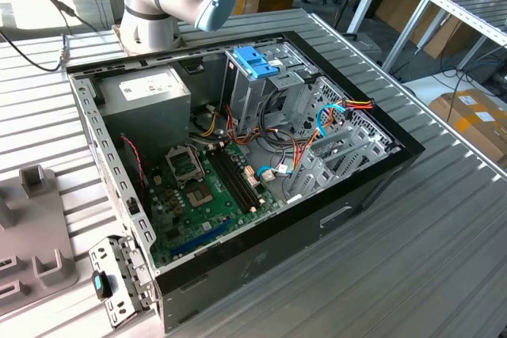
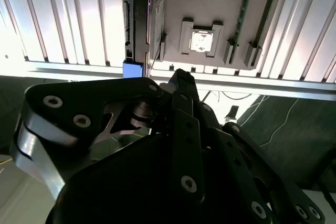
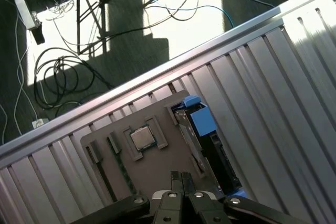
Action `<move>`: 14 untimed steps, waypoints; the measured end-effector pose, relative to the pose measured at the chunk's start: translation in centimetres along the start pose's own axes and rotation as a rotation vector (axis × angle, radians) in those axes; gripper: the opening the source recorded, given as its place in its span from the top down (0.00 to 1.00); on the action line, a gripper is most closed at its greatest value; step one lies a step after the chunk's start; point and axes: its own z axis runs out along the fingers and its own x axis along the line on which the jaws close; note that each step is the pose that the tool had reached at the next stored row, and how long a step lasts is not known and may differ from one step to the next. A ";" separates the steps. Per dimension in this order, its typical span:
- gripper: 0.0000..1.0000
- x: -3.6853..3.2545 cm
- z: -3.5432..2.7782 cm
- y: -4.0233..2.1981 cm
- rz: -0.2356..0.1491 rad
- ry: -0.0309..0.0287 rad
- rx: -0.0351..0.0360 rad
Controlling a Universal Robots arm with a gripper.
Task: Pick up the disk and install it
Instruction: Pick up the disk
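While the disk (image 3: pixel 210 148) is stood on edge in the grey holder (image 3: pixel 152 174) near the chip (image 3: pixel 142 138), the pick-up is judged not yet made (gripper (image 3: pixel 182 178) hung over the holder, fingers pressed together, nothing held), so opening up to straddle it would be called for.

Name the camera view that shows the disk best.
The first wrist view: the disk stands on edge in the grey holder, its blue rails and one side in sight. The second wrist view has it edge-on, a thin strip. The exterior view looks at the open computer case.
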 end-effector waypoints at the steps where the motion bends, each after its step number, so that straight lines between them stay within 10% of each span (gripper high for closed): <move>1: 0.89 0.00 0.00 0.00 -0.002 0.0001 -0.0001; 14: 0.89 0.00 0.00 0.00 -0.030 0.0014 -0.0008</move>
